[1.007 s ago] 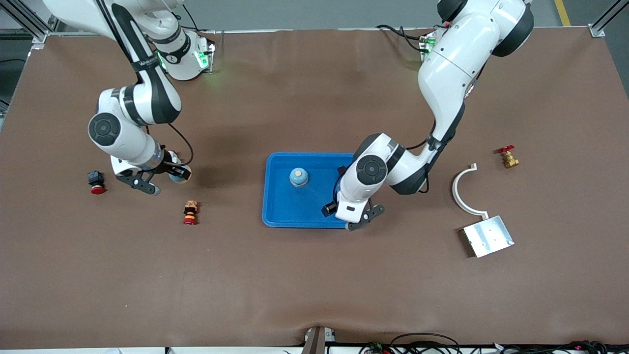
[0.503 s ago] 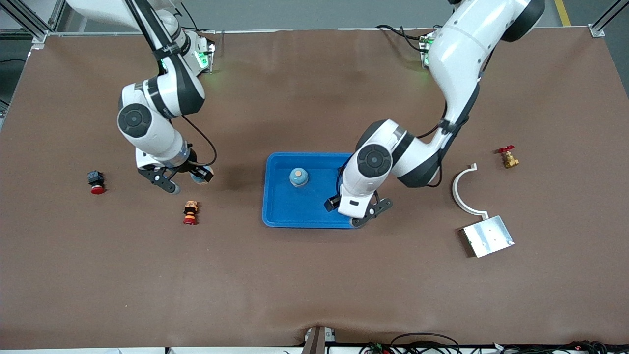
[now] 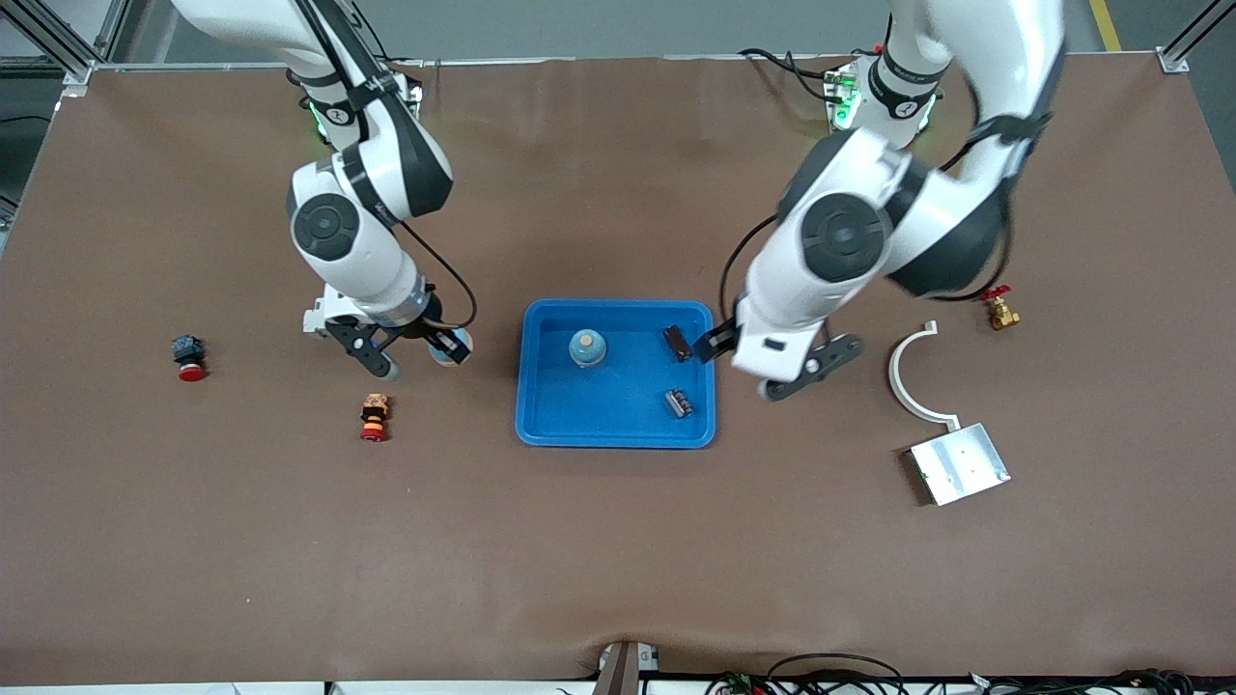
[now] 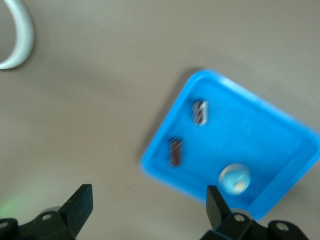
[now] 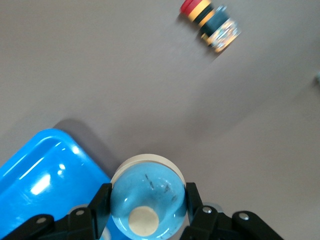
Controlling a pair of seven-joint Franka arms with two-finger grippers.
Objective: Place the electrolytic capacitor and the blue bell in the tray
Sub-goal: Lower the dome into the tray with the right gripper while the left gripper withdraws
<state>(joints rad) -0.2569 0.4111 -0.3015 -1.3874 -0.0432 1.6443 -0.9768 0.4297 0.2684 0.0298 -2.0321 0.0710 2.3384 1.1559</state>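
Observation:
The bright blue tray [image 3: 618, 430] lies mid-table. In it stand a blue bell [image 3: 587, 347] and two small dark cylinders: a striped capacitor [image 3: 679, 403] and another dark part [image 3: 678, 343]. My right gripper [image 3: 439, 346] is shut on a second blue bell [image 3: 447, 347], [image 5: 147, 197] over the table beside the tray, toward the right arm's end. The tray corner [image 5: 45, 170] shows in the right wrist view. My left gripper [image 3: 726, 352] is open and empty above the tray's rim at the left arm's end. Its wrist view shows the tray [image 4: 260, 135], both dark parts [image 4: 200, 111], [image 4: 175, 151] and the bell [image 4: 234, 179].
A red-and-black button [image 3: 188, 357] and a stacked red, yellow and black button [image 3: 374, 417], [image 5: 212, 22] lie toward the right arm's end. A white curved bracket [image 3: 908, 376], [image 4: 20, 35], a metal plate [image 3: 959, 463] and a brass valve [image 3: 999, 309] lie toward the left arm's end.
My left gripper rose and drew off the tray toward the left arm's end, leaving the striped capacitor in it. My right gripper carried the second bell closer to the tray.

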